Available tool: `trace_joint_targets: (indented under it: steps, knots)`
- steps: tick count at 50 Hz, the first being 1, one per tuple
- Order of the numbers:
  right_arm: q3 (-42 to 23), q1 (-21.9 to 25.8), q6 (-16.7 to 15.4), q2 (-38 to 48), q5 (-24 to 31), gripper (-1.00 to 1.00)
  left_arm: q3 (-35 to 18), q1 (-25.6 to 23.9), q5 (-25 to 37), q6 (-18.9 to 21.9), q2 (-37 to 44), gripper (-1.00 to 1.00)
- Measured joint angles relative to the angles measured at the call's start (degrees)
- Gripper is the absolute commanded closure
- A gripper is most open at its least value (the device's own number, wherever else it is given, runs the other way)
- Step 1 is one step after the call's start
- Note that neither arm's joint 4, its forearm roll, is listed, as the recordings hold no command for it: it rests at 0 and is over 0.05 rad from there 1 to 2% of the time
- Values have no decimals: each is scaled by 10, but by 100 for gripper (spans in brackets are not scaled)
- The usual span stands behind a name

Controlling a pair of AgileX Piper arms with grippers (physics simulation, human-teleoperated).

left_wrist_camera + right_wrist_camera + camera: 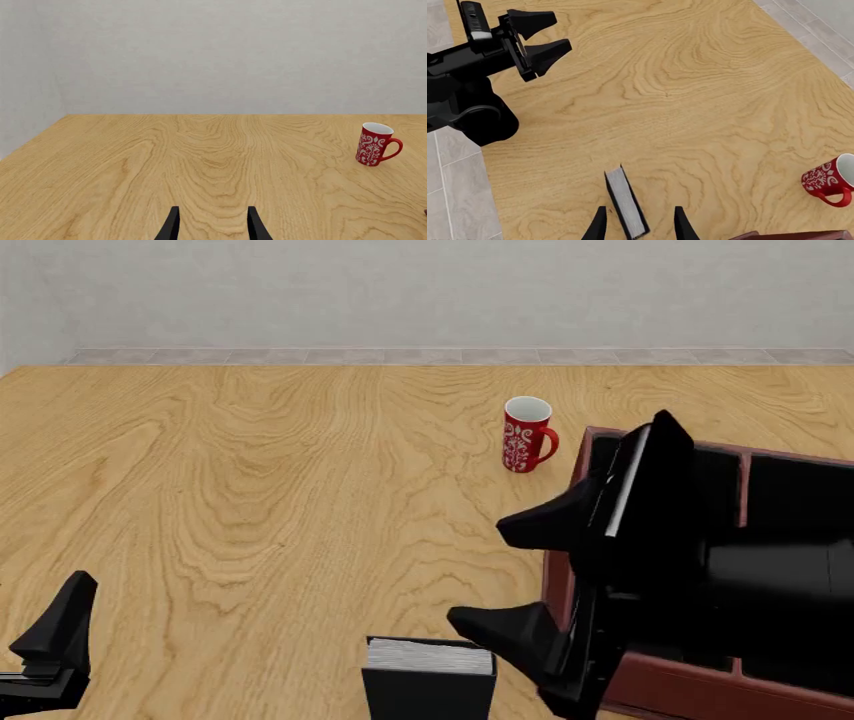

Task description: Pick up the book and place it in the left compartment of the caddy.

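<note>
Book not yet lifted

The book point(430, 668) stands on the table, near the caddy point(667, 680); the right gripper point(637, 227) is still above it, released; left gripper point(212, 225) released, idle.

Your 2 Piper arms are showing up as matte black all over.

You are seeing the right gripper point(523, 575) rendering as 2 pointed, wedge-shaped black fingers, with a thin pale strip running along the dark body behind them. In the right wrist view, your left gripper point(542, 36) is showing 2 tapering black fingers on a blocky mount, a grey ribbed bar sitting beside it, and a rounded black joint housing bulging lower down the arm.
</note>
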Motion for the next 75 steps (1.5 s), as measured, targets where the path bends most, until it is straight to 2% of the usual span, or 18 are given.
trace_joint_targets:
  steps: [75]
  knots:
    - [72,2,23,61,-96,-100,0,0,0,0,0,-100]
